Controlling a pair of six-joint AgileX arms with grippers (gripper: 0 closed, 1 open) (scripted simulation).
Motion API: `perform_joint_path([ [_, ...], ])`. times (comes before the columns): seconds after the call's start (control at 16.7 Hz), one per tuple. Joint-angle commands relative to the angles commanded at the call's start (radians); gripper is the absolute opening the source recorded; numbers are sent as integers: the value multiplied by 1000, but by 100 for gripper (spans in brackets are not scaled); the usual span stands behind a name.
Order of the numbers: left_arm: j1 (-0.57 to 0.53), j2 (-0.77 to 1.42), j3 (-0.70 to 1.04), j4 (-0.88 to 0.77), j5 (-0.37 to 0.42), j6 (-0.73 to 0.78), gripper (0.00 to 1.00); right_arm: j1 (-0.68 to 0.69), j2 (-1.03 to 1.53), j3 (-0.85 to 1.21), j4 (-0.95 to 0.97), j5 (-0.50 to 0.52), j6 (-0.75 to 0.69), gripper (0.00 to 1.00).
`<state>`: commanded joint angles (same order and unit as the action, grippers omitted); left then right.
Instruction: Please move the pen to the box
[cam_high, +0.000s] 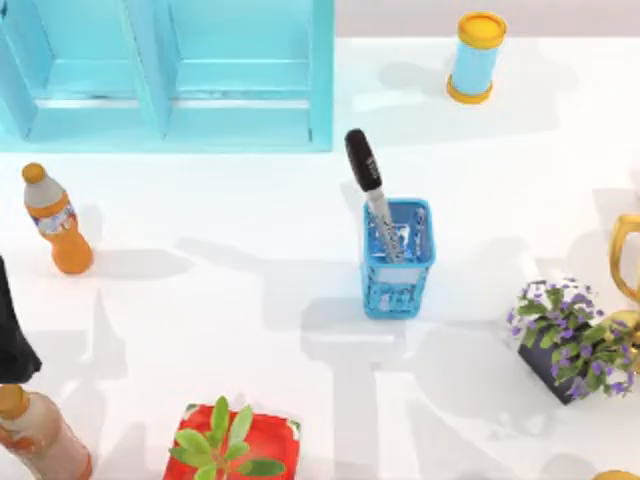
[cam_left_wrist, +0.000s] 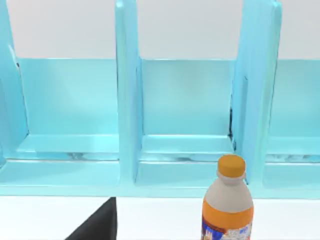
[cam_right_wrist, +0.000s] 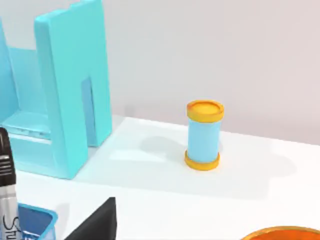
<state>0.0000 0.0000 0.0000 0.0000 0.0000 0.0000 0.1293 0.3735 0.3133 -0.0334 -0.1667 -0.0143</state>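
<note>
- Our left arm sits at the bench's left edge, near the orange bottle; we cannot tell how either arm's jaws are set.
- The pen still stands barrel-down in the blue mesh holder near the bench's middle, leaning toward the back edge with its cap up and out, so the move is yet to be done.
- It looks slim: thick glossy black cap, thin white-grey barrel with dark lettering.
- A cyan shelf stands along the back edge.
</note>
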Motion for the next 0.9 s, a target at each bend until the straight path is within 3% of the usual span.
perform_joint_path([
  [0.48, 0, 0, 0, 0, 0, 0, 100, 170, 725, 445, -48, -253, -91, 100],
  [0.9, 0, 0, 0, 0, 0, 0, 100, 209, 1188, 611, -76, -378, -196, 100],
])
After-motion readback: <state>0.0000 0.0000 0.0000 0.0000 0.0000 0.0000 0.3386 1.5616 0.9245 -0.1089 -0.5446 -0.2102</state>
